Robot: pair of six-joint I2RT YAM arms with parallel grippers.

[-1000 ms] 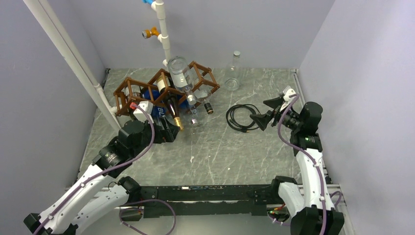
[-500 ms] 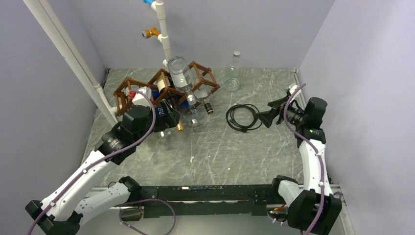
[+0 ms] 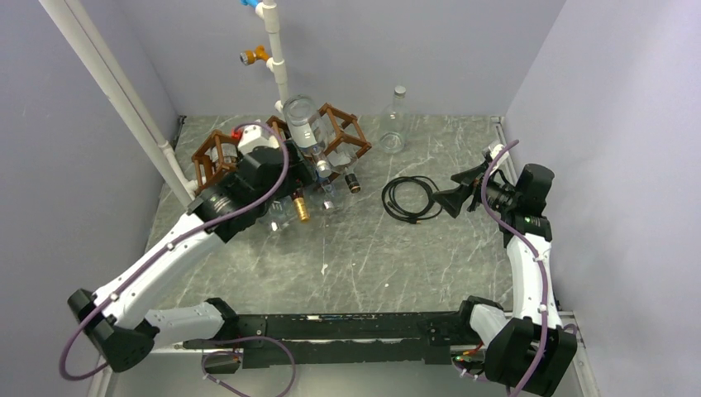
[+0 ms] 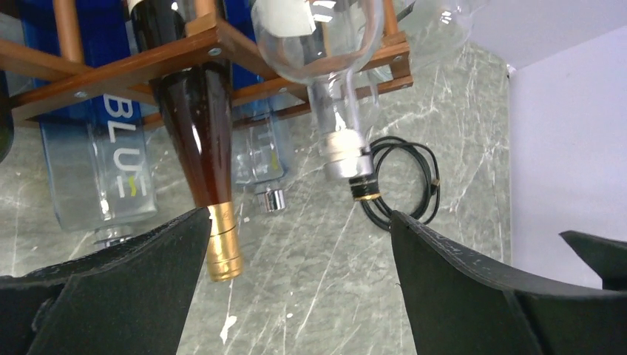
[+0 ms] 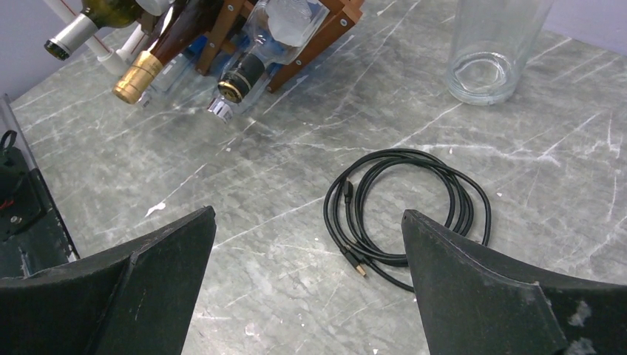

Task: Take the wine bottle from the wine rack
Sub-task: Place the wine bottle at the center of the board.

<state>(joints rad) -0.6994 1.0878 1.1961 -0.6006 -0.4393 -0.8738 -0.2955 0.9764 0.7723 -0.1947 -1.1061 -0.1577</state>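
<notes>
The brown wooden wine rack (image 3: 343,126) lies at the back left and holds several bottles, necks toward me. A dark brown wine bottle (image 4: 194,133) with a gold foil cap (image 3: 302,212) rests in a cell and sticks out in front; its cap also shows in the right wrist view (image 5: 137,78). My left gripper (image 4: 296,222) is open above the bottle necks, and its left finger (image 4: 133,288) is right beside the gold cap. In the top view, my left wrist covers the rack's middle. My right gripper (image 3: 453,188) is open and empty, over the black cable.
A coiled black cable (image 3: 409,198) lies mid-right and shows under my right gripper (image 5: 307,214). A clear empty bottle (image 3: 394,124) stands upright at the back. The rack also holds a clear bottle (image 4: 318,37) and a blue-labelled one (image 4: 111,163). White pipes (image 3: 277,58) stand behind and left.
My left arm has reached forward from in front of the rack to over it and above the bottle necks. My right arm drew slightly right, then held still.
</notes>
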